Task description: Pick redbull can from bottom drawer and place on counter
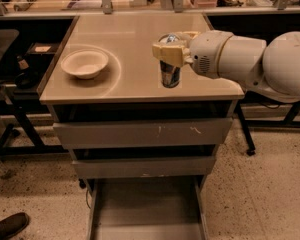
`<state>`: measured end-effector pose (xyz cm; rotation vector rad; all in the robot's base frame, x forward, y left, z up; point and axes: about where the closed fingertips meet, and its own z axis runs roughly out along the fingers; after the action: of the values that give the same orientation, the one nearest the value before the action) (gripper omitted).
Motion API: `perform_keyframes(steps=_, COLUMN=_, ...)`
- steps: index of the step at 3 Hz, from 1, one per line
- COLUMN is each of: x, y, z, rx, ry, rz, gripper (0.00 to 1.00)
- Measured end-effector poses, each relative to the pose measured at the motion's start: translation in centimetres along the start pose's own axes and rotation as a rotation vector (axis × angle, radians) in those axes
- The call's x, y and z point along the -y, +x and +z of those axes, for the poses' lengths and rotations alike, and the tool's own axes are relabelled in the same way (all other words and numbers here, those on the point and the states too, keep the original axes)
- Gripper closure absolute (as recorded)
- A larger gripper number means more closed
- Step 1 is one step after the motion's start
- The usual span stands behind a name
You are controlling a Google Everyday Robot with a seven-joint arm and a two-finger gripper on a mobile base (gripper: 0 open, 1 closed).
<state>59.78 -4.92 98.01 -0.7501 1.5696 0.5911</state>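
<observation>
My gripper (pixel 170 54) is over the counter (pixel 135 34), near the front edge and a bit toward the right front corner. My two fingers are closed around the top part of the redbull can (pixel 170 76), so I am holding it. The can is upright. I cannot tell if its bottom is touching the shiny top or is a bit above it.

I think the picking part is done, and the job left is to set the can down and let go.

Here is what could go wrong. If I open my fingers while the can is in the air, it could drop, wobble and tip over. The can is tall and thin, so it falls over easily. It is close to the front edge, so a rolling can could go off the counter and land on the floor or in the bottom drawer (pixel 145 209), which is pulled out below. If I pull my hand away sideways, a finger could bump the can and knock it down.

A white bowl (pixel 85 63) sits near the left edge, well apart from the can. It is not in my way. Nothing else is near the can. A dark shoe (pixel 7 225) is on the floor, far to the left.
</observation>
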Motion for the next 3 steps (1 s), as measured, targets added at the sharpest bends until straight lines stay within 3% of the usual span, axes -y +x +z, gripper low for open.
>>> perform_keyframes(steps=1, x=0.0, y=0.0, z=0.0, rx=0.000, ry=0.000, rz=0.000, gripper=1.00)
perform_keyframes(steps=3, x=3.4, y=1.2, z=5.5, rx=0.019, ry=-0.046, rz=0.104, gripper=1.00)
